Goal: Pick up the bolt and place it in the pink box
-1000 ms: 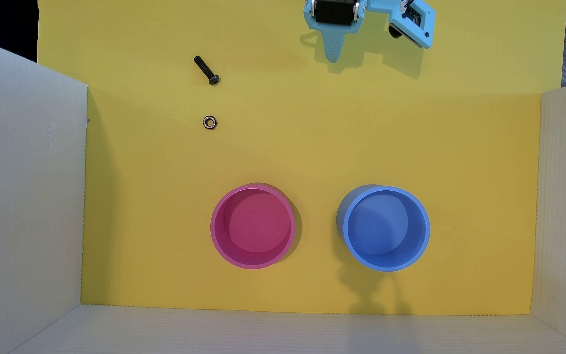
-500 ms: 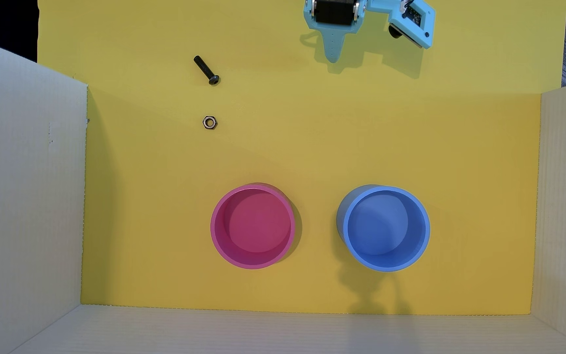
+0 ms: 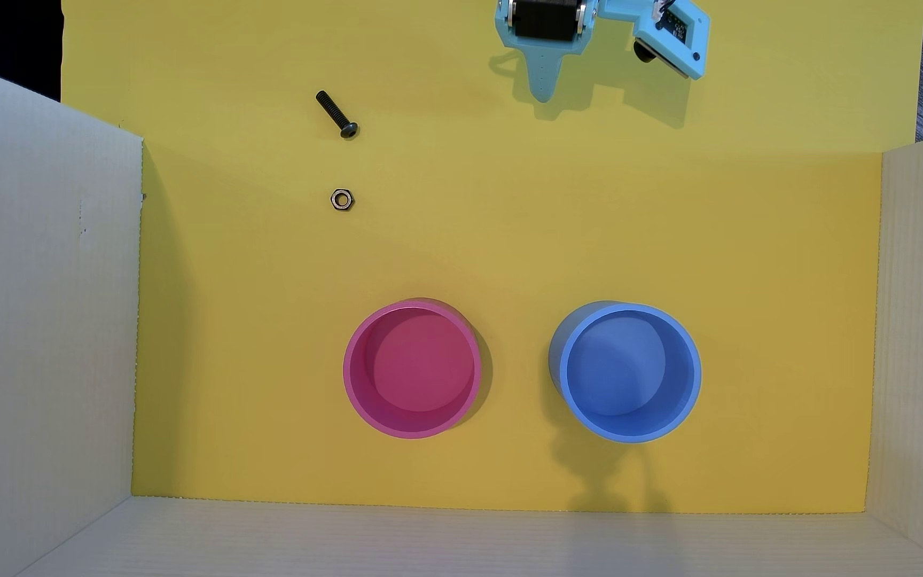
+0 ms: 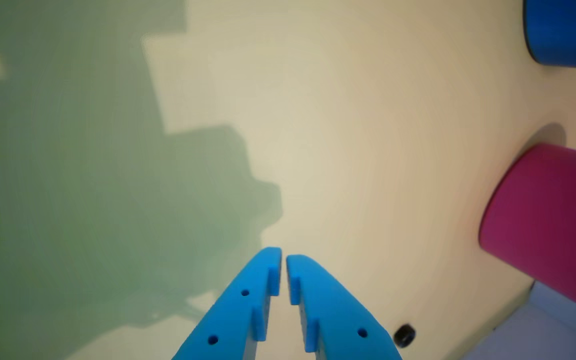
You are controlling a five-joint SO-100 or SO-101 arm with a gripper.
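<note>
The bolt (image 3: 336, 114) is small and black; it lies flat on the yellow floor at the upper left of the overhead view, head toward the lower right. The pink box (image 3: 412, 369) is a round pink cup standing empty low in the middle, and it also shows at the right edge of the wrist view (image 4: 548, 225). My light-blue gripper (image 3: 542, 97) sits at the top edge, well to the right of the bolt. In the wrist view its fingertips (image 4: 283, 256) stand almost touching with nothing between them. A small dark piece (image 4: 404, 335) beside them is too blurred to name.
A silver hex nut (image 3: 342, 200) lies just below the bolt. A blue round cup (image 3: 630, 371) stands right of the pink one. White cardboard walls (image 3: 43, 310) enclose the yellow floor on the left, right and bottom.
</note>
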